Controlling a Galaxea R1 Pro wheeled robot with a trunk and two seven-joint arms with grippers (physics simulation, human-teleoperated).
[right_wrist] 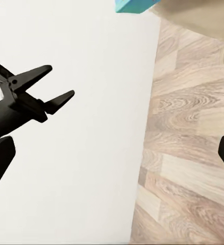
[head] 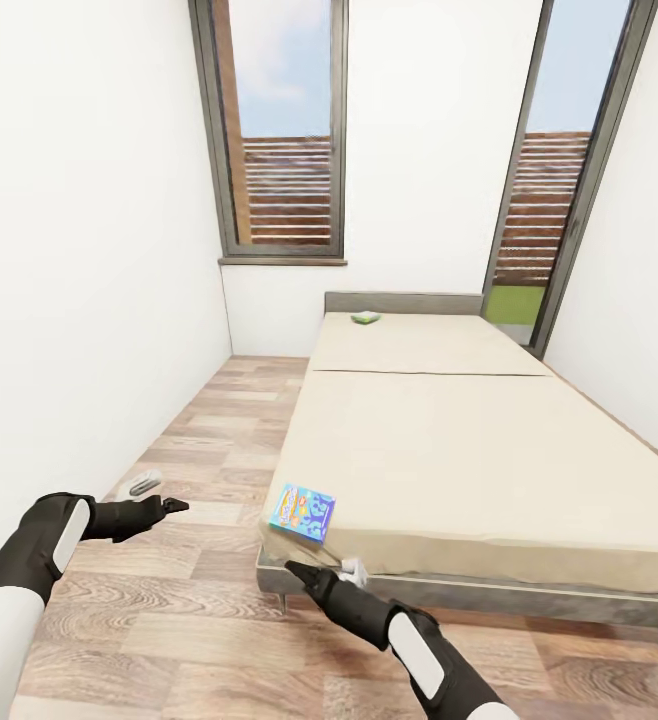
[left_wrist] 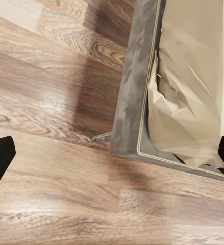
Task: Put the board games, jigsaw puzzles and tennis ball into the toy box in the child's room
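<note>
A blue board game (head: 302,512) lies on the near left corner of the bed (head: 469,450), slightly overhanging the edge; its blue corner (right_wrist: 134,5) also shows in the right wrist view. A white-green board game (head: 367,318) rests at the far end by the headboard. My right gripper (head: 299,572) hangs open just below and in front of the blue box, not touching it. My left gripper (head: 172,505) is open over the floor, left of the bed corner (left_wrist: 137,138); the right wrist view shows its fingers (right_wrist: 45,87) spread. The toy box and table are out of view.
A white wall (head: 79,300) runs close along the left, leaving a strip of wooden floor (head: 219,430) between it and the bed. Two tall windows (head: 284,130) stand in the far wall. A thin bed leg (left_wrist: 102,137) sits under the near corner.
</note>
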